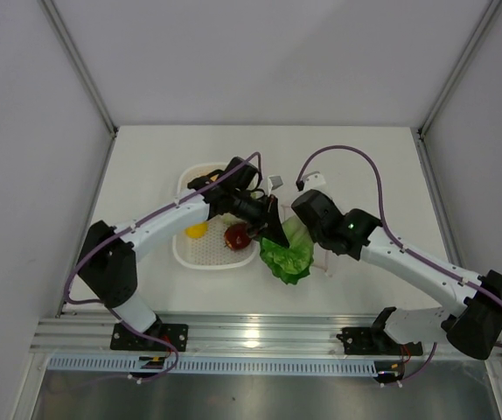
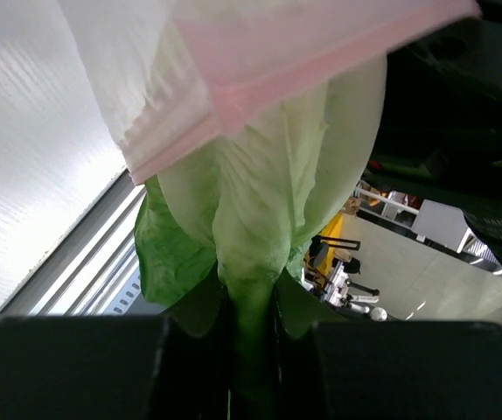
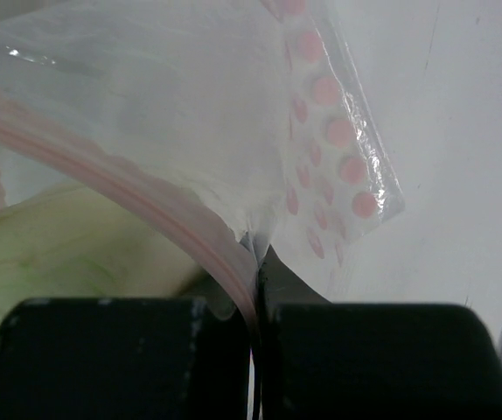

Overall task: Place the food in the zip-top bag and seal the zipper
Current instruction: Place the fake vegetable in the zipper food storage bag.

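Two things are held over the white desk (image 1: 365, 166). The zip-top bag (image 3: 190, 114) is pinched at its zipper (image 3: 146, 197) by the clenched right claw (image 3: 255, 324), mid-desk. A lettuce (image 2: 260, 210), just beside that pink edge, is grasped by the left claw (image 2: 251, 350).

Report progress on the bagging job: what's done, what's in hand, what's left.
Done: nothing shows clearly inside the zip-top bag yet. In hand: the right gripper pinches the bag at its pink zipper, while the left gripper holds a lettuce by its leaves at the bag's edge. Left: an orange-yellow fruit and the red apple lie in the white basket; the zipper is not yet sealed.
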`<act>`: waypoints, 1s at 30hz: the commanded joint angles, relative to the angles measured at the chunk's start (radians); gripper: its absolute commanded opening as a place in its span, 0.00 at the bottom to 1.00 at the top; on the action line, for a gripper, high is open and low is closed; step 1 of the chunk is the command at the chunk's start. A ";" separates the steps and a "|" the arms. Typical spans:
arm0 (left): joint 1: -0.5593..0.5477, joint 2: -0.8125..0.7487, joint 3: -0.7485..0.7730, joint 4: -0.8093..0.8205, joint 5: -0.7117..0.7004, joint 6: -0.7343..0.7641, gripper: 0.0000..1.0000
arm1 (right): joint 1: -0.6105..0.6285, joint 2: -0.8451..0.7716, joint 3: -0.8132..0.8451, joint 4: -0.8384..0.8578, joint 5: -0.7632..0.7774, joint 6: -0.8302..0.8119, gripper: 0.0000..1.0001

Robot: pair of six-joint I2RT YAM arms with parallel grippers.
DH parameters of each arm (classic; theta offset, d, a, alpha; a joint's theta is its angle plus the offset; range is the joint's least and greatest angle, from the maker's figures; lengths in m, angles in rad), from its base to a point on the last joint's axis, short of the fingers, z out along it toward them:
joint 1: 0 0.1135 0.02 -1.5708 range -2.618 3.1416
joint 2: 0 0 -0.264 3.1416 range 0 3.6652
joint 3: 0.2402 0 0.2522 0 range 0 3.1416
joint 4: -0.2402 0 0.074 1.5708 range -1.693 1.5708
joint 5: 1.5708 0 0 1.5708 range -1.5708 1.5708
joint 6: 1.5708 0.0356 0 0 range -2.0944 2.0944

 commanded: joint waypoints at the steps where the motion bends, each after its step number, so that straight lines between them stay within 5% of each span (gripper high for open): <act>1: -0.003 0.025 0.031 0.027 -0.016 -0.039 0.01 | 0.016 -0.003 0.003 0.047 -0.004 -0.002 0.00; 7: 0.025 -0.064 -0.131 0.259 -0.183 -0.346 0.01 | 0.022 0.005 -0.008 0.019 0.048 0.036 0.00; 13: 0.006 -0.108 -0.151 0.355 -0.314 -0.481 0.01 | 0.026 0.021 0.008 0.010 0.029 0.108 0.00; 20: -0.015 -0.074 -0.138 0.529 -0.211 -0.471 0.01 | 0.026 0.052 0.024 0.013 -0.033 0.142 0.00; 30: -0.105 -0.163 -0.174 0.432 -0.559 -0.477 0.01 | 0.027 0.086 0.100 -0.014 -0.132 0.237 0.00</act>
